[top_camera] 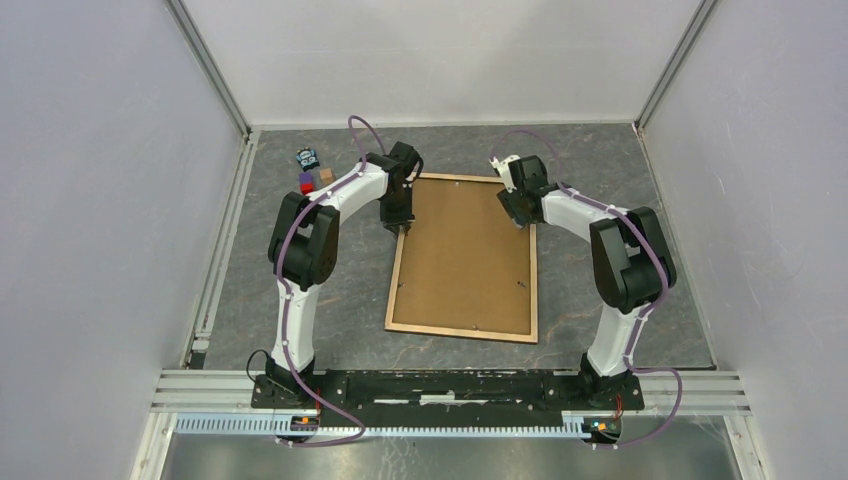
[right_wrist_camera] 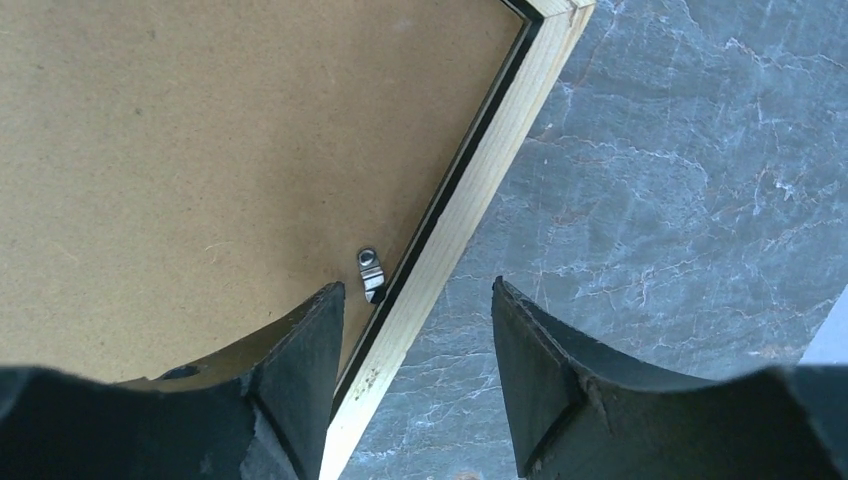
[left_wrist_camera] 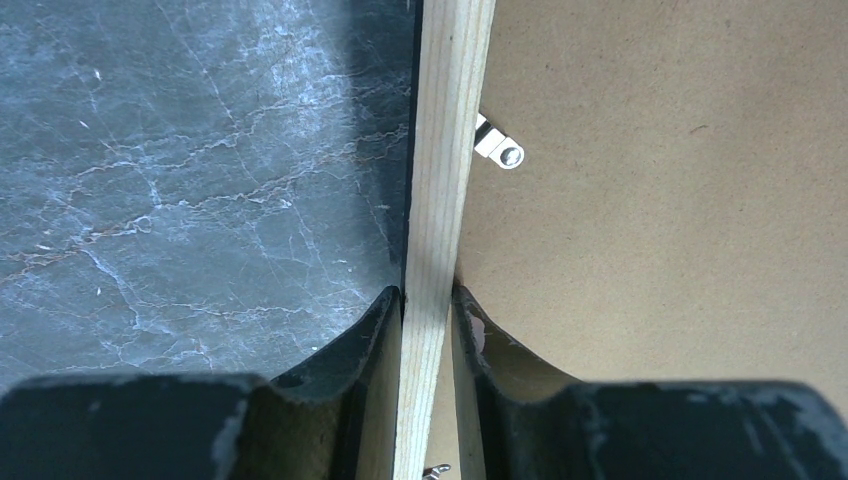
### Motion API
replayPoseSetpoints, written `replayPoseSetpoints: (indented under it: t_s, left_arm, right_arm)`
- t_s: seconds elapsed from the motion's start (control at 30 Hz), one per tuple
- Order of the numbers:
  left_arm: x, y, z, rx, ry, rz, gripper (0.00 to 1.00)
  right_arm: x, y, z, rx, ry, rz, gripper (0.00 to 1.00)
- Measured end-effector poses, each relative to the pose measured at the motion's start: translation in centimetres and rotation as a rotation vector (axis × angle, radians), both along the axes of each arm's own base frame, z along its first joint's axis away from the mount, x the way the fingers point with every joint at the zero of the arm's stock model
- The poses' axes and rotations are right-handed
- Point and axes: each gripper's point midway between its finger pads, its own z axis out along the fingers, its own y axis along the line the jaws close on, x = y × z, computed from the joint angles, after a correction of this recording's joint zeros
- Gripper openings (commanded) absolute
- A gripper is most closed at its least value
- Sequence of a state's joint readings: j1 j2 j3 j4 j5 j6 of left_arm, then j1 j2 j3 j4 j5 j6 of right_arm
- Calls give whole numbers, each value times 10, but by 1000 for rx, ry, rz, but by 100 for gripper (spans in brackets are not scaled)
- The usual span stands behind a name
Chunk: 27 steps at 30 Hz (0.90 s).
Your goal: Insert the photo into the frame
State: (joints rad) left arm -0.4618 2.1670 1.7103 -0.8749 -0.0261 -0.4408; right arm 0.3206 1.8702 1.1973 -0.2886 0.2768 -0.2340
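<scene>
Frame (top_camera: 462, 333) face down mid-tabletop (top_camera: 300, 300), brown backing board (top_camera: 465, 250) up, left gripper (left_wrist_camera: 428, 295) pinching the left rail near the far corner, jaws snug on the wood, right gripper (right_wrist_camera: 416, 288) parted wide, astride the right rail

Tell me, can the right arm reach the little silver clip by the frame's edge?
Probably yes. The right tool hangs open over the rail of the frame, and the silver clip lies bare on the backing board just beside it, nothing covering it.
</scene>
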Motion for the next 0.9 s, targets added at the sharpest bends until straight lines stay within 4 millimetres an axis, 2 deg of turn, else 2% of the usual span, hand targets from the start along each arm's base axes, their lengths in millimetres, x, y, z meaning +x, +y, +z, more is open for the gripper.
replayPoseSetpoints:
  t_s: [0.13, 0.57, 0.77, 0.9]
  left_arm:
    - [0, 0, 0, 0, 0, 0, 30]
    - [0, 0, 0, 0, 0, 0, 30]
    - [0, 0, 0, 0, 1, 0, 30]
    - [0, 0, 0, 0, 1, 0, 30]
  right_arm:
    - [2, -3, -2, -12, -7, -20, 51]
    - [3, -8, -4, 11, -15, -69, 55]
    - [3, -7, -6, 53, -7, -85, 47]
    - [2, -4, -9, 103, 6, -94, 46]
